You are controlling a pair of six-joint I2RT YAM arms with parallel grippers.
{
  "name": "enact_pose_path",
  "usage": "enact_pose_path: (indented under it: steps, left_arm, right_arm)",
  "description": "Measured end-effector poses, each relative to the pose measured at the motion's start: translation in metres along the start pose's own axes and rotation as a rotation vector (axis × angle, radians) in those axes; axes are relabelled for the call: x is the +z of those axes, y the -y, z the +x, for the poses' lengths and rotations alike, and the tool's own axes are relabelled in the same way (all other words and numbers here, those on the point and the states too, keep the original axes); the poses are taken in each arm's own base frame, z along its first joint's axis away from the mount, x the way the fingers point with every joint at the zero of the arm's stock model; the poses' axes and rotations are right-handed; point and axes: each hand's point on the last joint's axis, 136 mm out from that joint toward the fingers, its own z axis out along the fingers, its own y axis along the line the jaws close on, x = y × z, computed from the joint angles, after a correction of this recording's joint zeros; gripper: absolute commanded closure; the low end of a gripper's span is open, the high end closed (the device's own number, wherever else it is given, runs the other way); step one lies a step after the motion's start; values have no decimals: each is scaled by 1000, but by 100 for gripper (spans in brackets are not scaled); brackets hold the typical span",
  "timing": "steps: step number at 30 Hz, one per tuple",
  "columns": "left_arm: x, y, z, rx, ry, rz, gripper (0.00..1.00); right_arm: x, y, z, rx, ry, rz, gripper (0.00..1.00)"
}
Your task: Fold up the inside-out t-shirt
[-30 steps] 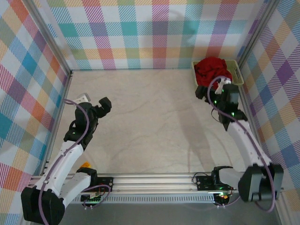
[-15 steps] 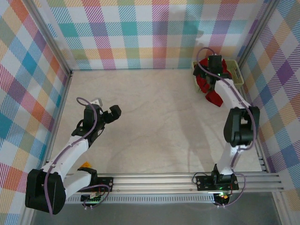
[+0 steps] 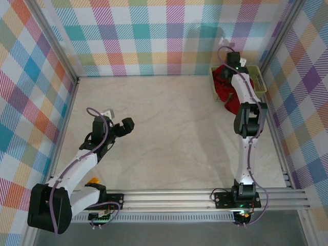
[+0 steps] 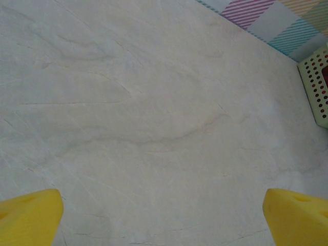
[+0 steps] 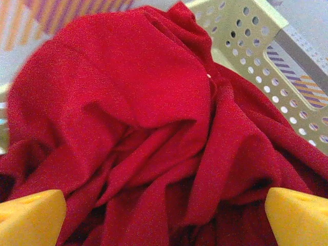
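The inside-out t-shirt is a crumpled deep-red heap in the pale green basket at the far right corner. One part of it hangs over the basket's near rim onto the table. My right gripper hovers just above the heap, open. In the right wrist view its yellow fingertips stand wide apart over the folds of the t-shirt, holding nothing. My left gripper is open over bare table at the left. Its fingertips are spread with nothing between them.
Plaid walls close the table at the back and both sides, and the basket sits tight in the back-right corner. A perforated basket wall rises right of the cloth. The basket's corner shows far off in the left wrist view. An aluminium rail runs along the near edge.
My right arm has stretched out from beside the basket to over the heap. Part of the t-shirt now hangs over the basket's near rim. My left gripper has shifted a little right and nearer.
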Motion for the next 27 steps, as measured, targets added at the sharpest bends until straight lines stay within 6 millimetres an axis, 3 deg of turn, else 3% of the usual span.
enact_pose_path:
  steps: [6,9,12,18,24,27]
  left_arm:
    - [0,0,0,1,0,-1,0]
    - [0,-1,0,1,0,-2,0]
    - [0,-1,0,1,3,-3,0]
    - [0,-1,0,1,3,-3,0]
    - [-4,1,-2,0,13,3,0]
    - [-7,3,-6,-3,27,11,0]
  right_arm:
    - [38,3,29,-27,-78,39,1]
    - [43,2,34,-37,-88,39,11]
    - [44,-5,27,-34,-75,11,36]
    - [45,-14,27,-37,-88,-42,99]
    - [33,-15,18,-29,-77,-64,100]
    - [4,-12,-4,-19,-41,-92,100]
